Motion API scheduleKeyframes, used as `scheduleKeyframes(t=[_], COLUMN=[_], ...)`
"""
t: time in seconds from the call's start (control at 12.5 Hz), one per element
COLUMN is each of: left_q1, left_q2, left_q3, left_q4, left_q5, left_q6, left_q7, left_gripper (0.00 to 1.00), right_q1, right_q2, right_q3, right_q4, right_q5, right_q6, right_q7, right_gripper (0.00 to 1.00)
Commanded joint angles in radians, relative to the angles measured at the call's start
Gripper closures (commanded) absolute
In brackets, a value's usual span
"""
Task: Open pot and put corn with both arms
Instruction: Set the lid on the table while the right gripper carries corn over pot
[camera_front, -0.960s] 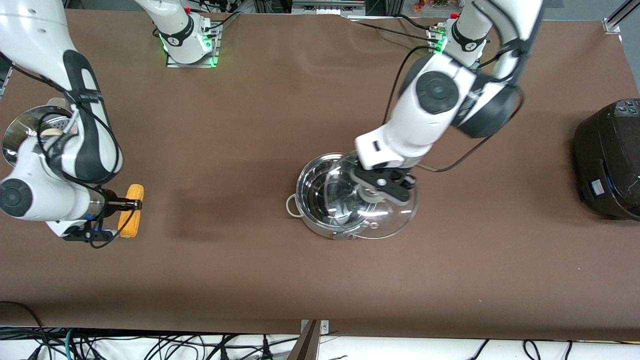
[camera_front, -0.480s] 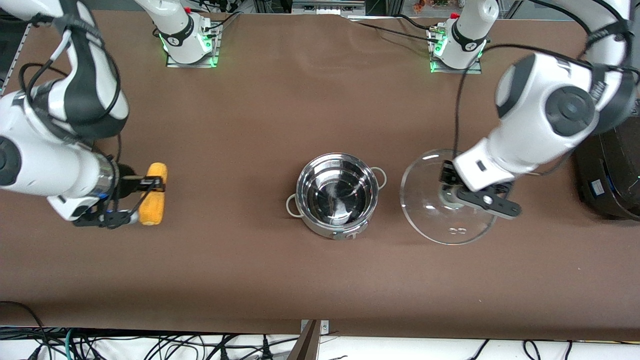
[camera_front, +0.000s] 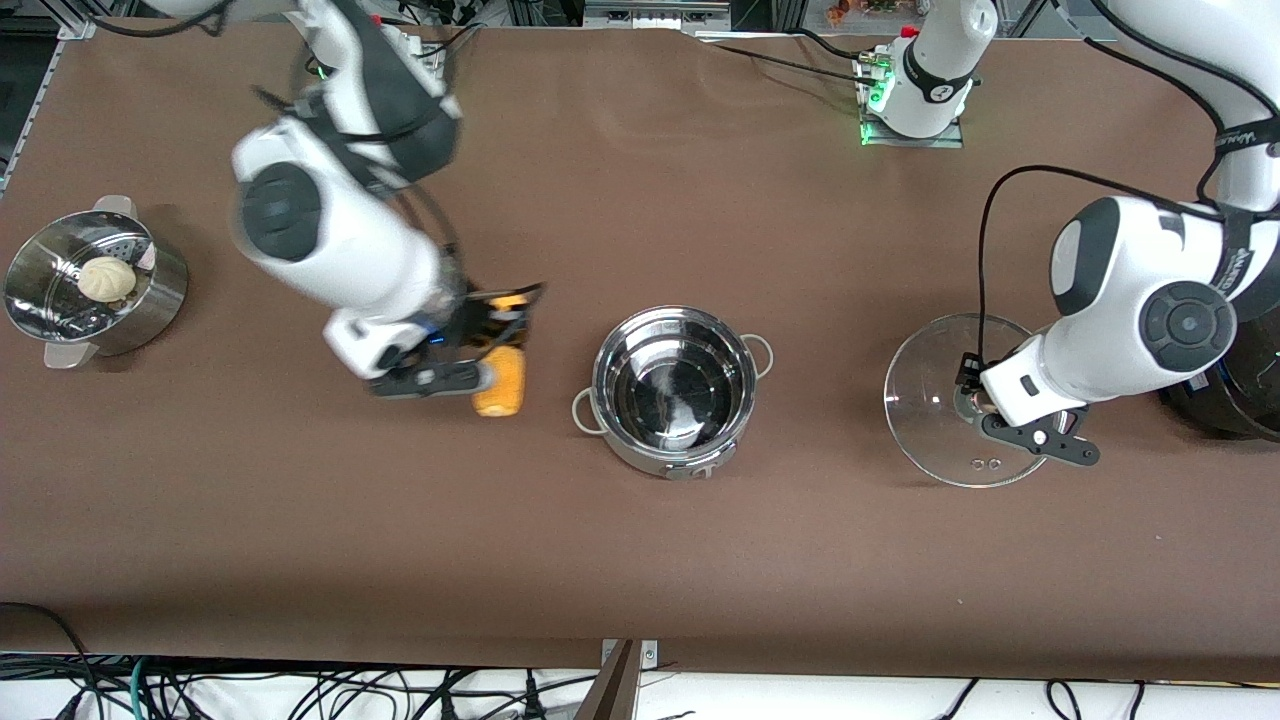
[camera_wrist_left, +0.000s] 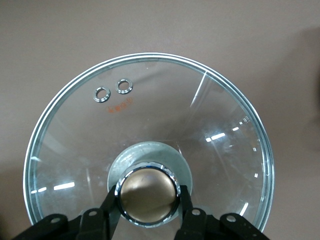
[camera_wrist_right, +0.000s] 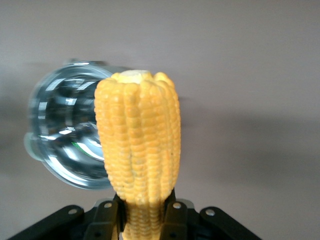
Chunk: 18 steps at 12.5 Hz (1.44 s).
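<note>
A: Status of lid (camera_front: 955, 415)?
B: Removed from pot (camera_front: 672, 385). Half a second back, carried in the air near the pot; now held farther toward the left arm's end of the table (camera_front: 640, 560), beside the black cooker (camera_front: 1225, 330). Whether resting on the table or still above it: cannot tell. Left gripper (camera_wrist_left: 146, 210) clamped on the lid knob (camera_wrist_left: 148, 194), one finger on each side.

A: Status of pot?
B: Open, empty, upright at mid-table. Both loop handles visible. No obstruction over the opening.

A: Status of corn (camera_front: 499, 380)?
B: Lifted off the table and carried from the right arm's end toward the pot. Now in the air over bare table just beside the pot rim, not yet over the opening. Right gripper (camera_wrist_right: 145, 212) pinching the cob at one end; free end at the top in the right wrist view.

A: Meaning for task?
B: Opening step judged complete. Remaining: short travel to bring cob over the opening, then release. Likely risk: cob striking the rim if lowered early.

A: Other items?
B: Steamer basket (camera_front: 150, 290) with white bun (camera_front: 107, 278) at the right arm's end, untouched.
</note>
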Motion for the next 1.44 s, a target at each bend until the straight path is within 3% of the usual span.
scheduleKeyframes(t=[0.0, 0.24, 0.48, 0.72, 1.04, 1.12, 1.2, 1.28, 1.36], left_q1=[0.030, 0.034, 0.057, 0.060, 0.062, 0.062, 0.062, 0.062, 0.062], left_q2=[-0.010, 0.004, 0.021, 0.050, 0.073, 0.078, 0.085, 0.087, 0.087], left_q3=[-0.015, -0.015, -0.019, -0.020, -0.020, -0.020, -0.020, -0.020, -0.020], left_q4=[-0.121, -0.261, -0.263, -0.264, -0.263, -0.263, -0.261, -0.258, -0.255], left_q5=[0.027, 0.027, 0.025, 0.024, 0.025, 0.025, 0.025, 0.025, 0.024], left_q6=[0.149, 0.329, 0.332, 0.335, 0.335, 0.332, 0.332, 0.330, 0.327], left_q7=[0.008, 0.004, 0.004, 0.004, 0.008, 0.008, 0.008, 0.008, 0.008], left_gripper=[0.86, 0.86, 0.85, 0.83, 0.82, 0.79, 0.54, 0.19, 0.00], right_q1=[0.074, 0.166, 0.212, 0.272, 0.274, 0.274, 0.274, 0.274, 0.272], right_q2=[0.114, 0.206, 0.272, 0.304, 0.338, 0.344, 0.347, 0.347, 0.346], right_q3=[-0.004, -0.021, -0.032, -0.096, -0.098, -0.098, -0.098, -0.098, -0.099], right_q4=[0.101, 0.164, 0.167, 0.167, 0.167, 0.167, 0.166, 0.164, 0.164], right_q5=[-0.019, -0.114, -0.137, -0.137, -0.136, -0.134, -0.134, -0.134, -0.136], right_q6=[0.065, 0.074, 0.146, 0.215, 0.263, 0.263, 0.263, 0.261, 0.260], right_q7=[0.039, 0.039, 0.041, 0.041, 0.048, 0.058, 0.067, 0.067, 0.064], right_gripper=[0.85, 0.85, 0.85, 0.86, 0.85, 0.81, 0.64, 0.09, 0.00])
